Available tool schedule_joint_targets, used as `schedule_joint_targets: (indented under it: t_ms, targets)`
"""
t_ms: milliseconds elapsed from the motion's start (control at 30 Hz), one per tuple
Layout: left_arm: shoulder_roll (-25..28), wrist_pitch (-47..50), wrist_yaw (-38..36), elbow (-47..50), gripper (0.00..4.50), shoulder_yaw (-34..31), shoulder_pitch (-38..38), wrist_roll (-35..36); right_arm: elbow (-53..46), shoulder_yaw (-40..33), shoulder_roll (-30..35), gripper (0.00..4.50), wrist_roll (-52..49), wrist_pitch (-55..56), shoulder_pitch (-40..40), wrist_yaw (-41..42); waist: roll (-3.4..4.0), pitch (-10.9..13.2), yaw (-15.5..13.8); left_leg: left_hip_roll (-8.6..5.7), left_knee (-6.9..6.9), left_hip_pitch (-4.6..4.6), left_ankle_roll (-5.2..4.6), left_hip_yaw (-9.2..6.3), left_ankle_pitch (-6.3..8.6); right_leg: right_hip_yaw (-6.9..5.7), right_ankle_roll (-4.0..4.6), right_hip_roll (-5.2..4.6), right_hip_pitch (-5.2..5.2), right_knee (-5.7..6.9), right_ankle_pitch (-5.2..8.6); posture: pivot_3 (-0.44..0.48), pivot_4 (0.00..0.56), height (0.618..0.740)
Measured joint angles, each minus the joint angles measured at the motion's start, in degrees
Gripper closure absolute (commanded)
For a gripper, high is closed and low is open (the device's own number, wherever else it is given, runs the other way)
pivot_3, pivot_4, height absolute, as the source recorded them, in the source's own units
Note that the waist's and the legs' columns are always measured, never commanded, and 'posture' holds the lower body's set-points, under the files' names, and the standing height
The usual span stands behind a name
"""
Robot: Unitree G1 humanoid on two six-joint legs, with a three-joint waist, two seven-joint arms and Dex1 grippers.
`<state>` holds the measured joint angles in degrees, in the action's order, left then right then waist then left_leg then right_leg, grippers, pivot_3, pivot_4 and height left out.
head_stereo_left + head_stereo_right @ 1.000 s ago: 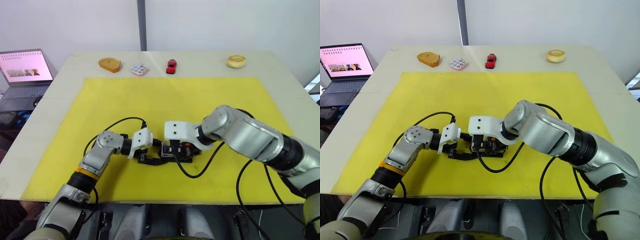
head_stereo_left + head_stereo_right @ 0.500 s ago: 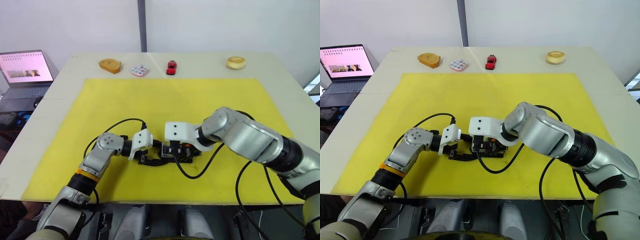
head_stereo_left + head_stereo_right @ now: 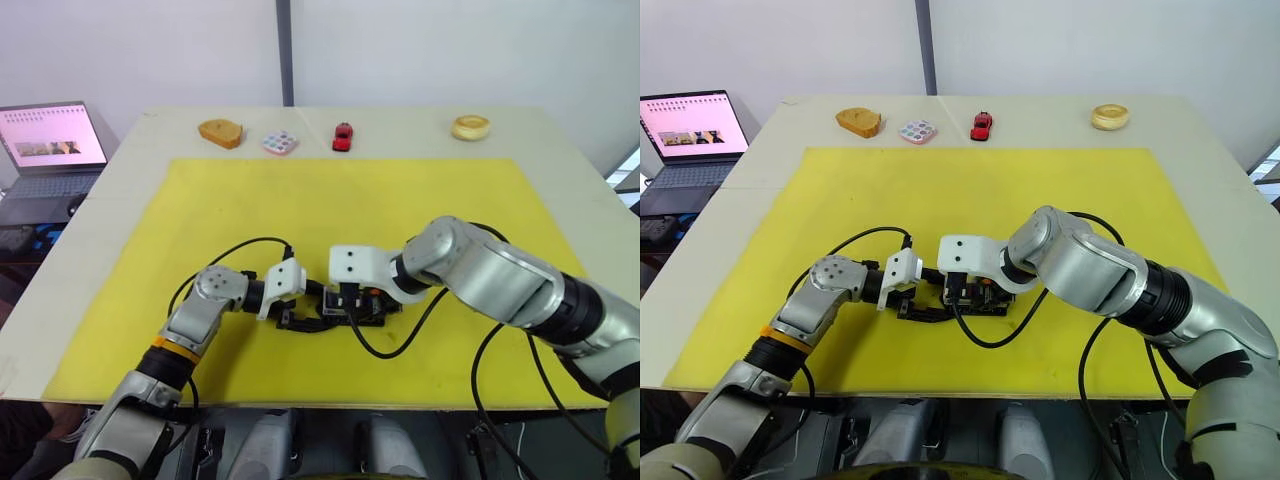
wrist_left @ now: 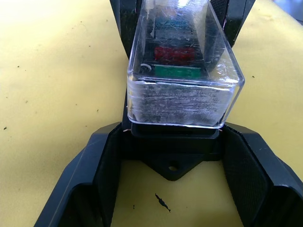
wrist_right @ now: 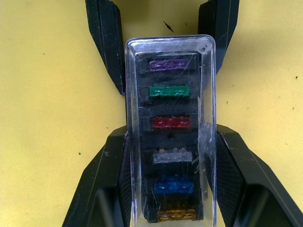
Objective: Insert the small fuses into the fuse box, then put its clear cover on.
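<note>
The black fuse box (image 3: 357, 306) lies on the yellow mat near the table's front, with the clear cover (image 5: 169, 52) sitting over it. Through the cover I see the small fuses in a row: purple (image 5: 168, 65), green (image 5: 169, 91), red (image 5: 170, 123), grey (image 5: 173, 156), blue (image 5: 173, 185) and amber (image 5: 176, 215). My right gripper (image 5: 170, 137) has its fingers pressed against the cover's long sides. From the opposite end, my left gripper (image 4: 171, 142) clasps the box's end, its fingers (image 5: 105, 47) flanking the base.
Along the table's far edge sit a wooden piece (image 3: 220, 131), a white tile with coloured dots (image 3: 279, 142), a red toy car (image 3: 343, 135) and a round tan ring (image 3: 470, 127). A laptop (image 3: 50, 135) stands off the left side. Black cables loop over the mat (image 3: 300, 200) beside both wrists.
</note>
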<state>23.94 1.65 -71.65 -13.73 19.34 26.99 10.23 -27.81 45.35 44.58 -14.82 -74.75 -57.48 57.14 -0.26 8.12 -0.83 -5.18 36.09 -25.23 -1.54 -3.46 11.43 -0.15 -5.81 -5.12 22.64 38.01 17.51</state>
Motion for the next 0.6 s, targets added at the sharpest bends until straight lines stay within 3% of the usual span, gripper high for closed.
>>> schedule_joint_targets:
  t_ms: [33, 233, 400, 600]
  targets:
    - [-0.1, 0.0, -0.2, -0.3, 1.96, 0.0, 0.1, 0.0, 0.1, 0.0, -0.1, 2.83, 0.0, 0.0, 0.0, 0.1, -0.01, 0.0, 0.0, 0.0, 0.0, 0.0, 0.0, 0.0, 0.0, 0.0, 0.0, 0.0, 0.0, 0.0, 0.0, 0.0, 0.15, 0.74]
    - [-1.0, -0.7, -0.3, -1.5, 1.96, -0.4, 0.3, 0.1, 2.3, 1.7, -0.9, 0.07, -0.3, 0.2, -0.1, 0.7, 0.02, 0.0, -0.1, -0.05, 0.0, -0.04, -0.02, -0.01, 0.01, 0.0, 0.01, -0.05, 0.02, -0.02, 0.01, 0.0, 0.15, 0.74]
    - [-1.4, -0.9, -0.2, -1.5, 1.96, -0.5, 0.2, 0.1, 3.5, 2.8, -0.8, 0.07, -0.6, -0.4, -0.4, 0.7, 0.04, 0.0, -0.1, -0.08, 0.01, -0.08, -0.04, -0.01, 0.02, 0.0, 0.01, -0.08, 0.04, -0.03, 0.01, 0.0, 0.15, 0.74]
    - [-1.4, -0.8, -0.2, -1.4, 1.96, -0.5, 0.2, 0.1, 3.4, -1.2, 1.1, 0.07, -2.4, 0.3, -2.4, 2.2, 0.04, 0.0, -0.2, -0.09, 0.01, -0.1, -0.05, -0.01, 0.03, -0.01, 0.01, -0.08, 0.05, -0.08, 0.01, 0.0, 0.15, 0.74]
